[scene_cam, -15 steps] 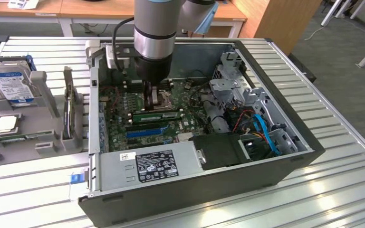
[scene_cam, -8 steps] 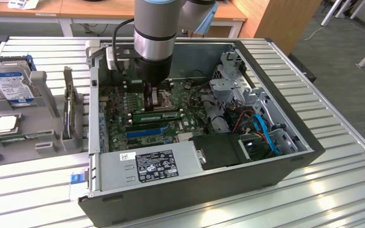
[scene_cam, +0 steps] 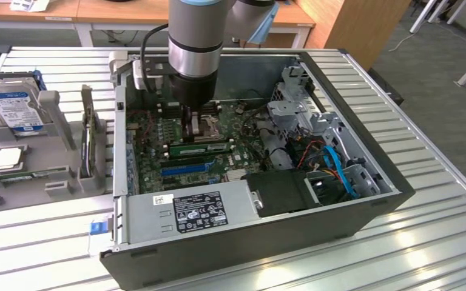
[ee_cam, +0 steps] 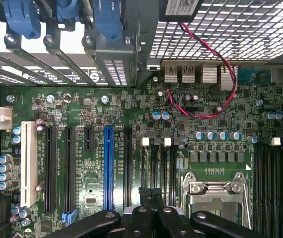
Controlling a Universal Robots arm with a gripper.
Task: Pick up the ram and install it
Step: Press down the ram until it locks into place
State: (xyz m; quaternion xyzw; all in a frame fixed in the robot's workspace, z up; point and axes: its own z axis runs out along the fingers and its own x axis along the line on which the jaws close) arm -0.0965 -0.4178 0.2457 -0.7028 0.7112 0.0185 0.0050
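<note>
The ram (scene_cam: 202,147) is a thin green stick standing on edge in a black memory slot on the motherboard (ee_cam: 221,106), inside the open computer case (scene_cam: 354,200). My gripper (scene_cam: 192,128) hangs down into the case just above and behind the stick, over the CPU socket (ee_cam: 213,193) area. I cannot tell whether it touches the ram. In the wrist view my black fingers (ee_cam: 140,218) are pressed together, and the gripper (ee_cam: 151,218) is shut with nothing visible between them. They sit over the black memory slots (ee_cam: 159,163) with white clips.
A long blue slot (scene_cam: 189,165) (ee_cam: 107,168) lies beside the ram's slot. The power supply (scene_cam: 192,209) fills the case's near side, and drive cages and blue cables (scene_cam: 338,170) stand at the exterior view's right. A grey fixture holding a hard drive (scene_cam: 10,106) stands at its left.
</note>
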